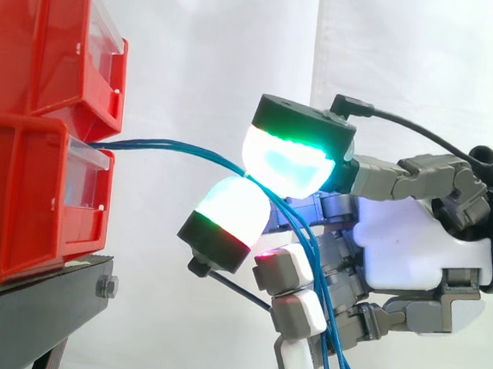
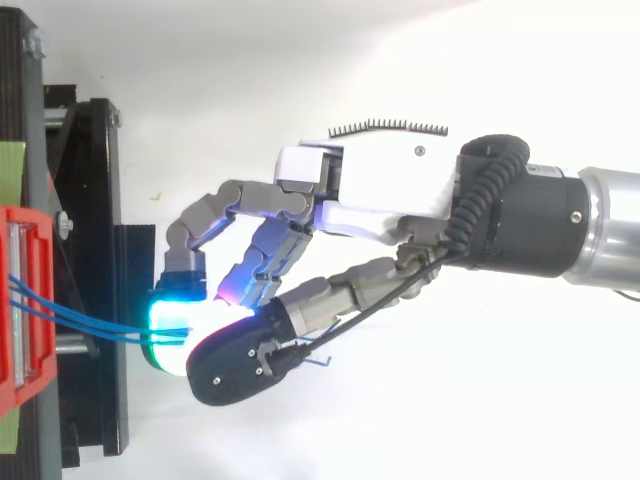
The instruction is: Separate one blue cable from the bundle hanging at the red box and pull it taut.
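Thin blue cables (image 1: 172, 149) come out from between the two stacked red boxes (image 1: 30, 191) at the left and run right in a shallow arc. My hand (image 1: 405, 242) reaches in from the right. A green-glowing fingertip (image 1: 288, 158) above and a white-glowing one (image 1: 232, 205) below pinch the cables where they meet. Past the pinch the strands drop down in front of the other curled fingers and leave the bottom edge. From above, two blue strands (image 2: 90, 322) stretch from the red box (image 2: 25, 300) to the glowing pads of the hand (image 2: 380, 190). Whether one strand or more sits in the pinch I cannot tell.
The red boxes rest on a black stand (image 1: 29, 304) whose frame (image 2: 100, 200) lies just left of the fingertips. A white curtain hangs behind. Open space lies right of the stand, around the arm.
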